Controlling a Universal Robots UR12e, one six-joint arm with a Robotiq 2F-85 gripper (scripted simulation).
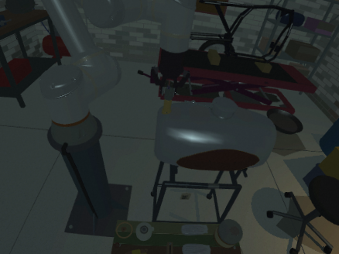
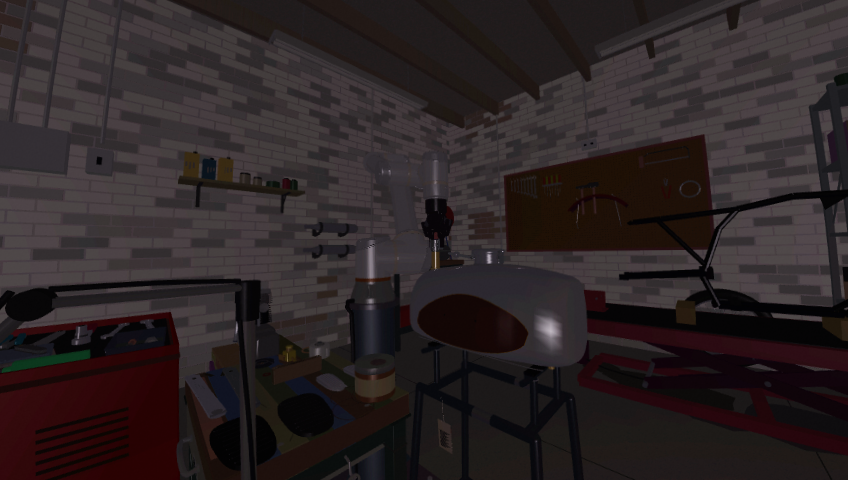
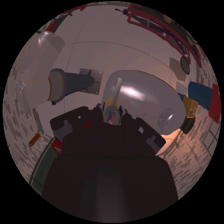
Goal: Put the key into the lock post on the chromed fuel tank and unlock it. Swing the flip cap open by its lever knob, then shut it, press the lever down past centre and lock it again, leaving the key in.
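The key (image 3: 112,116) stands upright in the brass lock post (image 1: 166,106) at the far-left end of the chromed fuel tank (image 1: 213,135). The key's bow shows between my fingers in the wrist camera. The tank sits on a black stand. The round flip cap (image 1: 223,107) lies shut on the tank's top, to the right of the post, with its lever (image 3: 148,116) lying along the tank. My gripper (image 1: 168,92) hangs straight down over the post. It is closed on the key's bow.
Behind the tank a red lift table (image 1: 247,79) carries a black motorcycle frame. The robot's pedestal (image 1: 83,170) stands left of the tank. A workbench (image 1: 178,234) with small parts lies in front. A stool (image 1: 321,201) is at the right.
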